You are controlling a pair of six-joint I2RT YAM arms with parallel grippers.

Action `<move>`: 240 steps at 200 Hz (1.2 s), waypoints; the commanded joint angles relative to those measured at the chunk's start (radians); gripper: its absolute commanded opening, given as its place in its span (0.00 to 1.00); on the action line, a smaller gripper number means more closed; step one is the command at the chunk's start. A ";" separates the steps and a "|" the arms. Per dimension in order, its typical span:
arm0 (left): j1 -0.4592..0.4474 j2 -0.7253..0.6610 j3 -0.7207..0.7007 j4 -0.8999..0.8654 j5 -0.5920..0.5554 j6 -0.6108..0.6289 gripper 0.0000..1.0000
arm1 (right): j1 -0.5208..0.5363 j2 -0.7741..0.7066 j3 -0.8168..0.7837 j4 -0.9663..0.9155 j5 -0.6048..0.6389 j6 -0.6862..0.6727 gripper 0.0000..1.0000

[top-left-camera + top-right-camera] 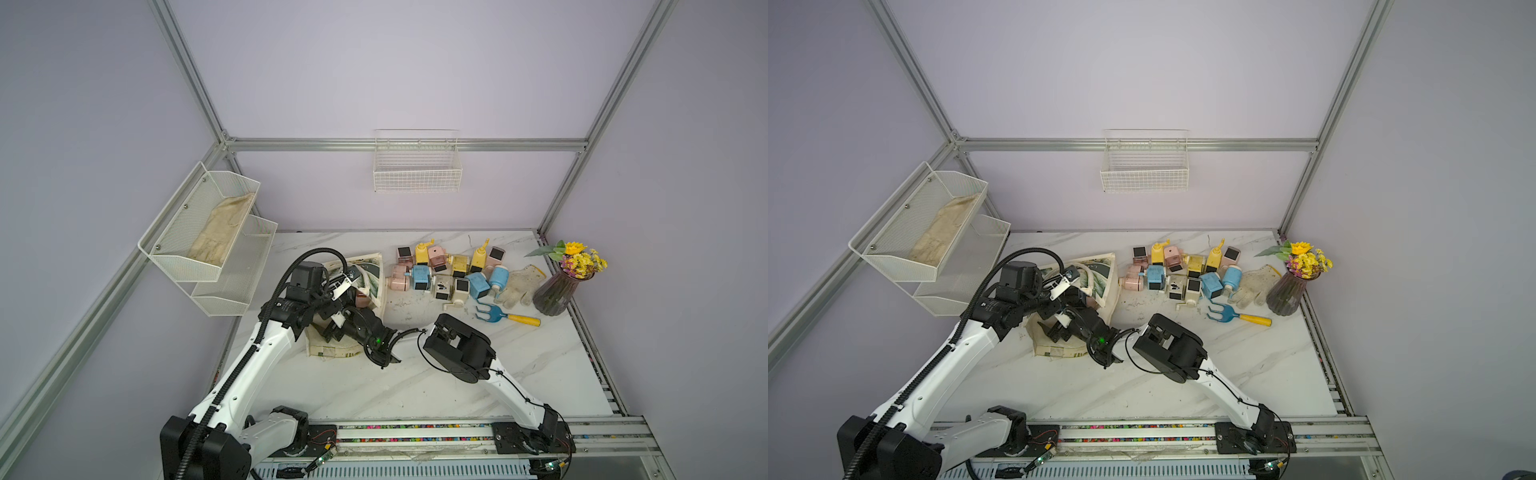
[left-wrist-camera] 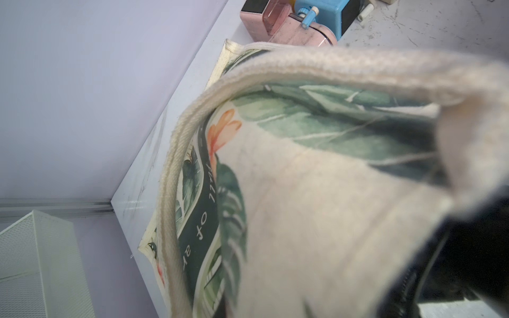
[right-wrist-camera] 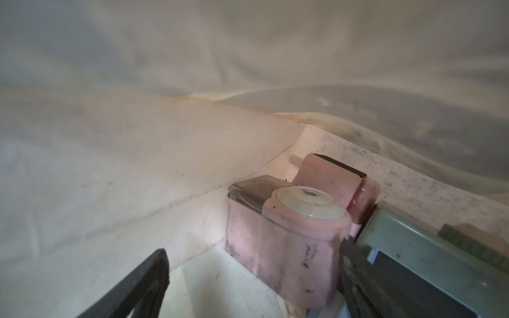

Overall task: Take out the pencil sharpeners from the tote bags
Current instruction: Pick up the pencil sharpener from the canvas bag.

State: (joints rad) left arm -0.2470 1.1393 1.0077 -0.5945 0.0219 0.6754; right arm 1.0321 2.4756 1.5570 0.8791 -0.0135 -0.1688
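**A:** How many things show in both top views?

**B:** One tote bag [image 1: 372,272] [image 1: 1102,276] lies on the bench [image 1: 415,386] [image 1: 1142,390]. To its right is a tight cluster of about thirteen sharpeners [image 1: 442,272] [image 1: 1177,272] in pink, yellow, blue and beige. Near them are one glove [image 1: 519,284], one rake [image 1: 505,315] and one vase [image 1: 555,291].

**A:** And the arms there?

**B:** Both reach to the bag. The fingertips are hidden by cloth and arm parts.

**A:** The left wrist view?

**B:** The left gripper [image 2: 468,242] is closed on the bag's cream cloth [image 2: 330,206] and holds it lifted. Beyond the bag's handle [image 2: 176,154] are one blue sharpener [image 2: 325,15] and some pink ones whose number cannot be told.

**A:** The right wrist view?

**B:** This view is inside the bag. Three sharpeners sit there:
- a pink sharpener [image 3: 275,247] in front
- a second pink sharpener [image 3: 330,176] behind it
- a blue sharpener [image 3: 413,242] beside them

The right gripper [image 3: 253,249] is spread wide around the front pink one. One finger [image 3: 355,264] is against its side, between it and the blue one. The other finger stands apart. Nothing is clamped.
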 commanded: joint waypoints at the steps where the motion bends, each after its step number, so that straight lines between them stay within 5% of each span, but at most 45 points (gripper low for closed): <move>1: -0.008 -0.018 0.121 0.059 0.122 -0.001 0.00 | -0.029 0.032 0.075 -0.212 -0.185 -0.085 0.97; 35: 0.001 -0.003 0.122 0.068 0.135 -0.017 0.00 | -0.026 -0.026 0.037 -0.289 -0.460 -0.143 0.95; 53: 0.003 0.001 0.114 0.074 0.140 -0.032 0.00 | -0.023 -0.065 -0.019 -0.278 -0.505 -0.173 0.93; 102: 0.003 0.005 0.111 0.078 0.110 -0.122 0.00 | -0.070 -0.292 -0.289 0.004 -0.213 0.005 0.91; 152: 0.003 -0.026 0.080 0.097 0.100 -0.177 0.00 | -0.073 -0.299 -0.440 0.208 0.108 0.150 0.92; 240: 0.003 -0.038 0.071 0.096 0.117 -0.186 0.00 | -0.063 -0.050 -0.118 -0.025 0.154 0.371 0.90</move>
State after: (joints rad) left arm -0.2359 1.1530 1.0077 -0.5838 0.0708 0.5072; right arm 0.9737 2.3508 1.3220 0.9623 0.0799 0.0990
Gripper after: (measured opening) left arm 0.047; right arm 0.906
